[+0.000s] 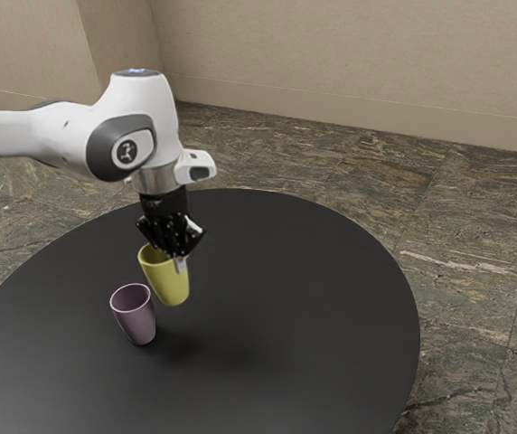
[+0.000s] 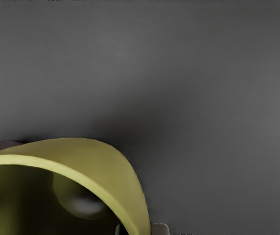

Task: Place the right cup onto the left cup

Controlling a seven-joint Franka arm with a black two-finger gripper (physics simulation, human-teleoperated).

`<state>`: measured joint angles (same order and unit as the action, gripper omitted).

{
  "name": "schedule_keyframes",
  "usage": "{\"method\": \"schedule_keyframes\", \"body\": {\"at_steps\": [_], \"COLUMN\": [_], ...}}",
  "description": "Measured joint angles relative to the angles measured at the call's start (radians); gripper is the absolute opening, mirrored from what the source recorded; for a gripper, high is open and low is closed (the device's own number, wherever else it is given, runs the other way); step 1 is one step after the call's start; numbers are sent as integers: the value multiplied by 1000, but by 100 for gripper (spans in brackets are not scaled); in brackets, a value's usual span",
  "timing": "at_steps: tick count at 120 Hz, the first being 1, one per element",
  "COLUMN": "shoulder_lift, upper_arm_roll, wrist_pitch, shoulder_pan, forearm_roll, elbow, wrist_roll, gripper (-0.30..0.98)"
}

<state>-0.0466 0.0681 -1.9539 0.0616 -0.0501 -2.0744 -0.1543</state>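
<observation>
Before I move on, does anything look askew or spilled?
Only a slight lean: the yellow cup tilts in the gripper, pinched at its rim. The purple cup stands upright; I see no spill or damage.

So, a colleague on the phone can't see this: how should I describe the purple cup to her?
Find the round black table. Towards the exterior view's left, an open, dull purple cup stands on it, narrowing to its base. The yellow cup close by is held by the tool; this one stands free.
</observation>
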Motion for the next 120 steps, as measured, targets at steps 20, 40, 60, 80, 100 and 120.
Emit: {"method": "schedule_keyframes", "body": {"at_steps": [20, 40, 60, 80, 100, 120], "shoulder_lift": [-9, -21, -49, -69, -80, -80], "upper_arm_roll": [0, 1, 1, 1, 1, 1], "wrist_pitch": [17, 26, 30, 38, 43, 46], "shoulder_pan": [-32, -55, -64, -80, -99, -114], "forearm_roll": [11, 17, 23, 25, 26, 27], "elbow": [5, 7, -5, -27, -40, -43], "wrist_roll": [11, 20, 27, 32, 35, 38], "gripper": [-10, -10, -10, -10, -10, -10]}}
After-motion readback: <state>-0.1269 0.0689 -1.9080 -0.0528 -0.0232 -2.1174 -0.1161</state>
